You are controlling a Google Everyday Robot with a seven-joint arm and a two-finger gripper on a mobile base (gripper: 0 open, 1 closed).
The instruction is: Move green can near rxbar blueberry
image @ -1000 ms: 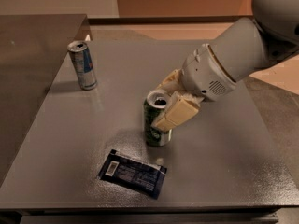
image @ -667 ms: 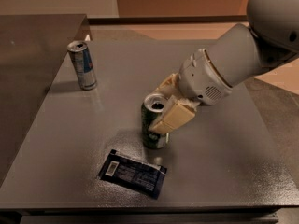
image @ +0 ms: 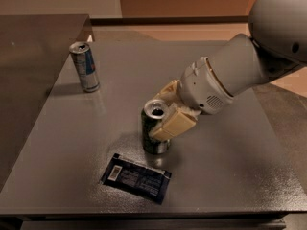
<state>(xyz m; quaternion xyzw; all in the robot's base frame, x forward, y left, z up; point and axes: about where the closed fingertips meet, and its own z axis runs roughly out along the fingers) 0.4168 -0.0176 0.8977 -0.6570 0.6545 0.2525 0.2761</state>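
Note:
The green can (image: 152,137) stands upright on the grey table (image: 230,171), its silver top open to view. My gripper (image: 165,111) reaches in from the right, with one cream finger (image: 173,126) across the can's front and the other (image: 165,91) behind it, opening around the can. The rxbar blueberry (image: 136,177), a flat dark navy wrapper with a white label patch at its left end, lies just in front of the can, a short gap away.
A slimmer silver-and-blue can (image: 85,66) stands upright at the table's back left. A darker counter (image: 29,47) adjoins the table on the left. My large white arm (image: 249,66) spans the right side above the table.
The gripper and green can have shifted slightly left and toward the front, closer to the blue wrapper. The silver-and-blue can and wrapper have not moved.

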